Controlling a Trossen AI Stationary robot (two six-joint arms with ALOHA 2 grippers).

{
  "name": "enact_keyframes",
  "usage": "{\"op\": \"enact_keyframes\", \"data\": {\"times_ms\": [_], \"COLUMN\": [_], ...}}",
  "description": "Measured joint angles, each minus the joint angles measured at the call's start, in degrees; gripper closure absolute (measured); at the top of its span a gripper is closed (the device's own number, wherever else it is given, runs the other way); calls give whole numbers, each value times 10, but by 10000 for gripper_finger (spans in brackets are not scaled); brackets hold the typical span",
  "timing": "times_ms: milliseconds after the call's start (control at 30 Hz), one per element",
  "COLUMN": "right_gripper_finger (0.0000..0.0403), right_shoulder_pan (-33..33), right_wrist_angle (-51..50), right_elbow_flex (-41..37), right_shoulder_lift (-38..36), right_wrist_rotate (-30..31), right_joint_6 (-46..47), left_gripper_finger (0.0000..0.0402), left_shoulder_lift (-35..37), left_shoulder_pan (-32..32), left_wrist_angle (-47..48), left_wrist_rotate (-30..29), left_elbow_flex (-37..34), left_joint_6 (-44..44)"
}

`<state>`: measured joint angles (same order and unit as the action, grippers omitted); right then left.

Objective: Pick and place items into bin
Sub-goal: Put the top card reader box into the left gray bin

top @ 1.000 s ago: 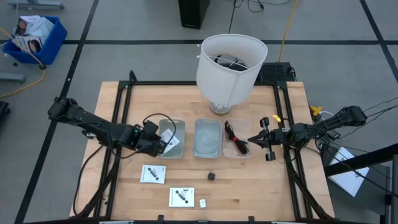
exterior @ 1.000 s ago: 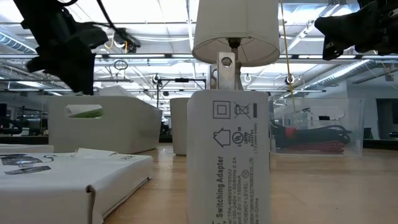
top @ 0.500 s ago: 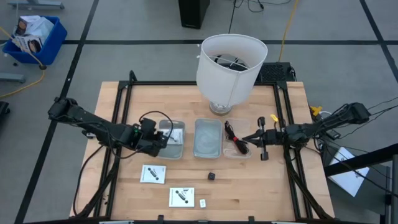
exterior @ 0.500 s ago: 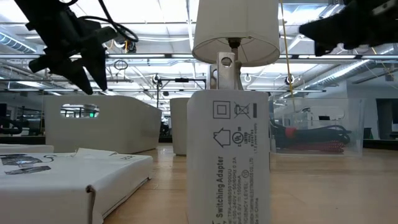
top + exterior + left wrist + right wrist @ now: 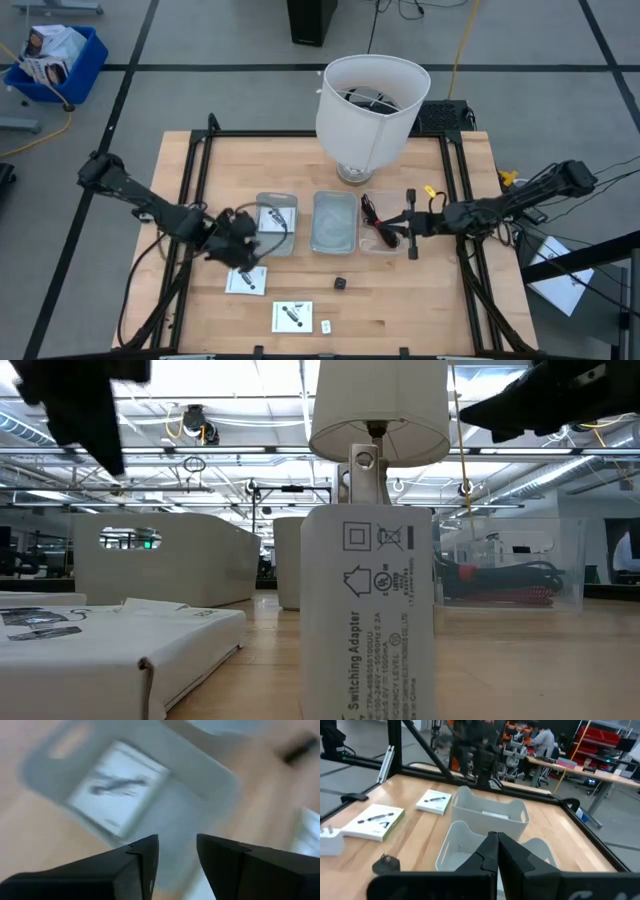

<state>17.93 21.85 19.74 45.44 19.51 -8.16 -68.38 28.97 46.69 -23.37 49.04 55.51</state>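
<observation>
My left gripper is open, hovering between the left bin and a white packet on the table. Its wrist view looks down on another packet that lies flat in that bin. My right gripper is shut and hangs above the right bin, which holds the black coiled cable. A third packet, the tiny white piece and the black cube lie near the table's near edge.
The middle bin stands between the other two. The big white lampshade stands at the far edge behind the bins. A black frame runs around the wooden top. In the low view the white piece fills the foreground.
My left gripper has drawn back from over the left bin toward the table's near left, fast enough to blur, and the packet stays flat in the bin. My right gripper has moved toward the table's left, farther over the right bin.
</observation>
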Motion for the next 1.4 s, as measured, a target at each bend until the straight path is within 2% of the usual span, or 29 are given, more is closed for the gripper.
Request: {"op": "enact_keyframes", "data": {"times_ms": [133, 267, 500, 633, 800, 933, 1167, 1300, 1400], "right_gripper_finger": [403, 403, 403, 403, 403, 403, 403, 403, 403], "right_shoulder_pan": [7, 9, 9, 9, 9, 9, 9, 9, 9], "right_wrist_angle": [-21, -8, 1, 1, 1, 2, 3, 6, 6], "right_elbow_flex": [-21, -53, -77, -77, -77, -77, -77, -77, -77], "right_shoulder_lift": [-61, -110, -146, -146, -146, -146, -146, -146, -146], "right_wrist_rotate": [0, 0, -2, -2, -2, -2, -2, -1, -1], "right_joint_6": [3, 15, 31, 36, 35, 32, 34, 34, 33], "left_gripper_finger": [270, 255, 170, 116, 91, 111, 184, 240, 301], "left_shoulder_lift": [-2, -16, -63, -100, -166, -230, -286, -289, -289], "left_shoulder_pan": [57, 103, 154, 167, 201, 218, 220, 219, 218], "left_wrist_angle": [-5, 6, 18, -4, -80, -71, -23, -15, -19], "left_wrist_rotate": [54, 68, 73, 116, 116, 115, 98, 89, 94], "left_elbow_flex": [15, 12, 11, 11, 11, 11, 28, 35, 35], "left_joint_6": [-44, -33, -19, 2, -8, -8, -4, -7, -9]}}
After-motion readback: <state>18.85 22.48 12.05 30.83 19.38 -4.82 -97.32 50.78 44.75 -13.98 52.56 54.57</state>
